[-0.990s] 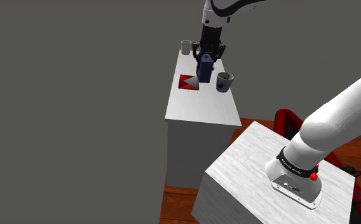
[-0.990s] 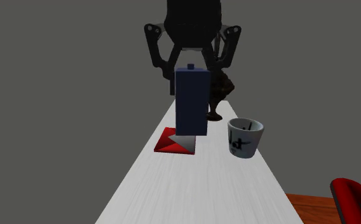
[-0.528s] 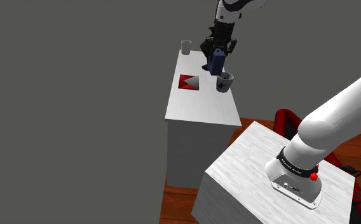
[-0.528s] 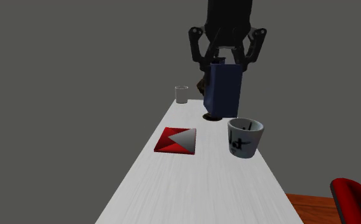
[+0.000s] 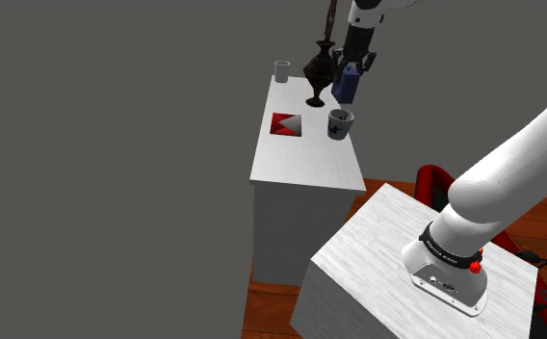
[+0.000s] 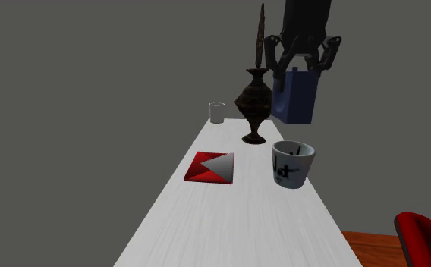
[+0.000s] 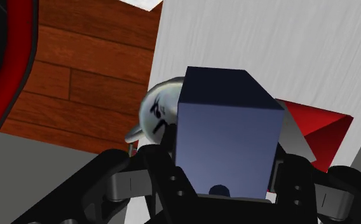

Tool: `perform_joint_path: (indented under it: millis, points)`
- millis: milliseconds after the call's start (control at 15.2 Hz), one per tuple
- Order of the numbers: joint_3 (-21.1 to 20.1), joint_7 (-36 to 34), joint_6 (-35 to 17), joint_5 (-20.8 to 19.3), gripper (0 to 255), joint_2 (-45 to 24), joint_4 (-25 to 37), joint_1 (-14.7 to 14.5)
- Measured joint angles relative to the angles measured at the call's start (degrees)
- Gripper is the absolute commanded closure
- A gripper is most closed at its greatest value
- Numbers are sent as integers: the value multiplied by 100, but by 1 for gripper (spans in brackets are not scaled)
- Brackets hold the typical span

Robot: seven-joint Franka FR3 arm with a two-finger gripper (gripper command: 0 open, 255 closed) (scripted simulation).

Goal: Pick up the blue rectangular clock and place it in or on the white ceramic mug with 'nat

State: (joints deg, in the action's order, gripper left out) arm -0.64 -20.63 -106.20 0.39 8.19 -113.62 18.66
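Hanging in the air above the bench (image 5: 305,164), the dark blue clock (image 6: 296,95) is a plain, flat-faced box with a small knob on its gripped end. The black jaws are clamped on its narrow sides. Its long axis runs down from the jaws, tipped a little off upright.

The mug (image 6: 292,164) – white, glossy, with black marks – stands upright on the bench below the clock. In the wrist view it peeps out past one edge of the box, so the clock looks not quite centred over the mouth. I judge a small sideways shift comes first, then a descent end first.

A dark, turned vase (image 6: 255,106) stands near the clock – a bump risk. A red-and-white square (image 6: 212,168) lies flat on the pale, grained bench near the mug, and a small clear glass (image 6: 217,113) stands at the far end.
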Motion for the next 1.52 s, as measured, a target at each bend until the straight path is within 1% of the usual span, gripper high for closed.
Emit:
perform_joint_path:
  millis: [264,396,1386,1518]
  points:
    - [262,464,67,-20,255,-326,390,205]
    - [350,626,19,-22,255,-419,434,279]
    - [377,690,-1069,-8,255,-651,-424,300]
    - [379,690,-1123,-10,255,-656,-461,302]
